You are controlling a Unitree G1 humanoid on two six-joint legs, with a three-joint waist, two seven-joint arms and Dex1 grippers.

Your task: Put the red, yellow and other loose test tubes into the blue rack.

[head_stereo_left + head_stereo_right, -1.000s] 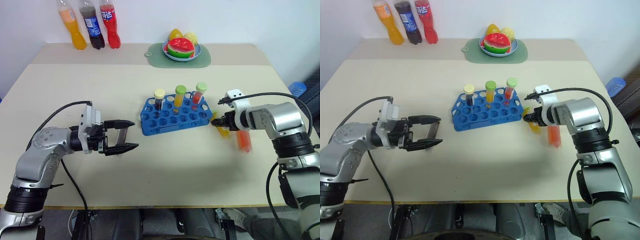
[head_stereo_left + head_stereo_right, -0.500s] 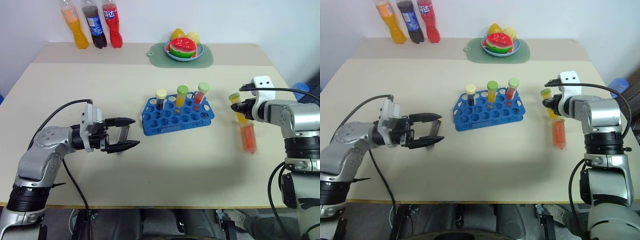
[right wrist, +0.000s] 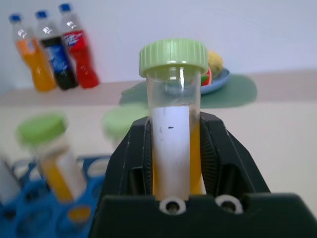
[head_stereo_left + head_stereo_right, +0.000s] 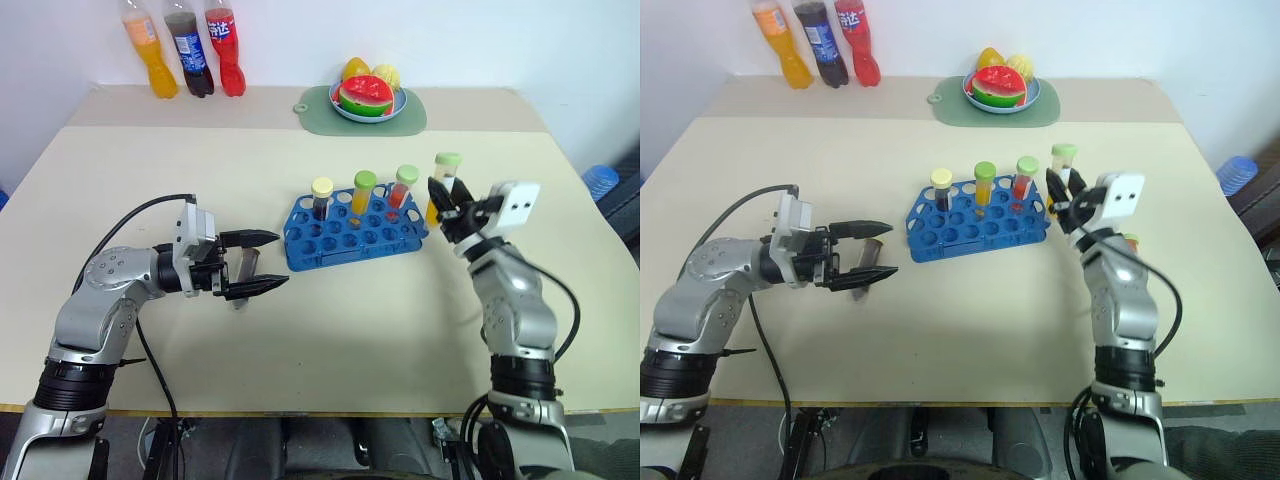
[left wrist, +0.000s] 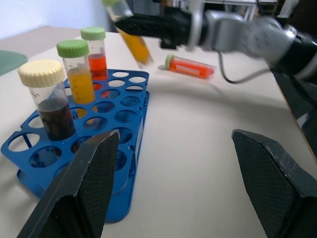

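Observation:
The blue rack (image 4: 335,250) sits mid-table with three test tubes upright in its back row: a dark one with a cream cap (image 4: 321,197), a yellow one (image 4: 363,190) and a red one (image 4: 403,186), both green-capped. My right gripper (image 4: 447,210) is shut on a yellow green-capped test tube (image 3: 173,99), held upright just off the rack's right end. An orange-red test tube (image 5: 190,67) lies on the table behind that arm. Left of the rack, my left gripper (image 4: 282,260) is open with nothing in it and points at the rack.
Three soda bottles (image 4: 185,55) stand at the back left. A plate of fruit (image 4: 365,97) rests on a pale green mat (image 4: 405,118) at the back centre. A blue object (image 4: 600,180) lies beyond the table's right edge.
My right gripper has lifted the yellow tube off the table, turned it upright and carried it left to the rack's right end. The orange-red tube stayed on the table. The left gripper edged slightly toward the rack.

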